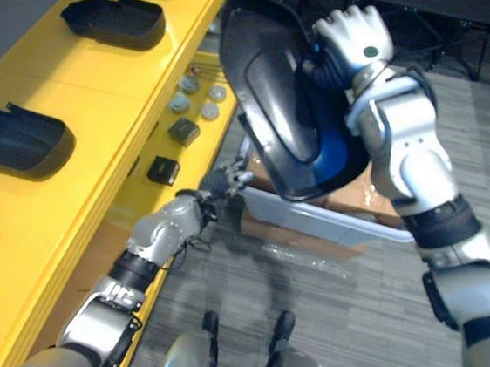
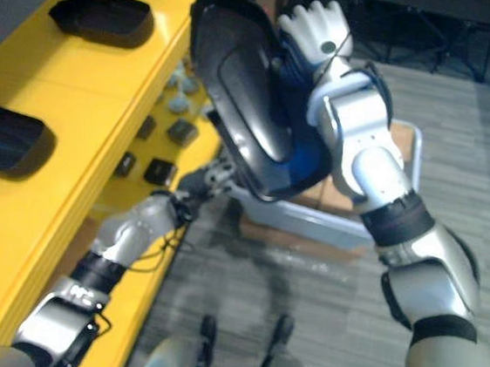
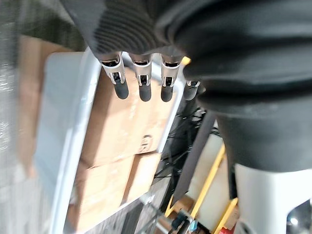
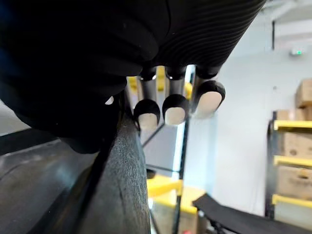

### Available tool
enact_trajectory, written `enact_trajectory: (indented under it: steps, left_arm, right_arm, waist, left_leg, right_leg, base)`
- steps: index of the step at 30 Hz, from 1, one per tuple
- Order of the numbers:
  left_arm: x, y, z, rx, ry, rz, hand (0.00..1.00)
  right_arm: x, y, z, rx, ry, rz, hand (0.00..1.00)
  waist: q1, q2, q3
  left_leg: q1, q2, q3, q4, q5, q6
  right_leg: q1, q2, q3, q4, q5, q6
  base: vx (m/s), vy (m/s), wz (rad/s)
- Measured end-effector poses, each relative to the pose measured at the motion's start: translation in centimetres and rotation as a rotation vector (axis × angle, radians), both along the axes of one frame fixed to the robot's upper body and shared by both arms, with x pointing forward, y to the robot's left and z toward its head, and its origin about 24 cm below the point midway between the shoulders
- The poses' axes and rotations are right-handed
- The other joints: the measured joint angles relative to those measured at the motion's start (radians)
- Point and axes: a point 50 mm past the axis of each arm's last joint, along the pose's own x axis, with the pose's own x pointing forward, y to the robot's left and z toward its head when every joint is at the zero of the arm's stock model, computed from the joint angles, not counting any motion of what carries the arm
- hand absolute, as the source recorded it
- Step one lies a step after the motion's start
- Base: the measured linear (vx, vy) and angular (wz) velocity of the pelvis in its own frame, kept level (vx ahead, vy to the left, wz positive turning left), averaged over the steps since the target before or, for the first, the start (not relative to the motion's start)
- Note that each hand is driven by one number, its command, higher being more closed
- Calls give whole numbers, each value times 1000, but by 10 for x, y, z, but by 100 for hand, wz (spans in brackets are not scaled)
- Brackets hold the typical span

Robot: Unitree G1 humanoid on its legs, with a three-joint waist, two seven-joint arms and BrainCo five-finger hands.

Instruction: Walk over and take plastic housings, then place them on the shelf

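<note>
The right robot hand (image 1: 355,36) curls its fingers over the rim of a big black plastic housing (image 1: 276,99), held aloft beside the yellow shelf (image 1: 108,73). It looks light, stiff and slick, so I'd say the rim is the sensible hold. The left robot hand (image 1: 226,183) hangs low, fingers loose.

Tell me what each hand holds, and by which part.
The right hand grips the black plastic housing at its upper rim, fingers curled over the edge. The left hand holds nothing.

No legible print (labels included)
</note>
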Motion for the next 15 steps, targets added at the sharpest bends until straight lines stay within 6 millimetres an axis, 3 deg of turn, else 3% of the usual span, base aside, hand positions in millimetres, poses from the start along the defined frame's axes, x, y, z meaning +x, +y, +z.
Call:
enact_trajectory:
  steps: [6, 10, 15]
  left_arm:
    - [0, -2, 5, -178, 67, 66, 0]
    - [8, 16, 4, -175, 56, 260, 0]
    - [13, 34, 8, -179, 36, 367, 0]
  right_arm:
    - [-7, 13, -1, -42, 17, 54, 100]
    - [-6, 14, -2, -67, 25, 31, 100]
    - [-7, 18, -1, -89, 40, 15, 100]
  waist:
    - [-1, -2, 1]
    - [-3, -19, -1]
    - [-1, -34, 0]
  left_leg:
    - [2, 5, 5, 1, 0, 0]
    - [3, 7, 5, 1, 0, 0]
    - [3, 5, 0, 1, 0, 0]
  right_leg:
    - [0, 3, 2, 0, 0, 0]
    - [0, 4, 1, 0, 0, -1]
    - [4, 3, -1, 0, 1, -1]
  base:
    - [-3, 3, -1]
    - [0, 0, 0]
    - [-3, 10, 2]
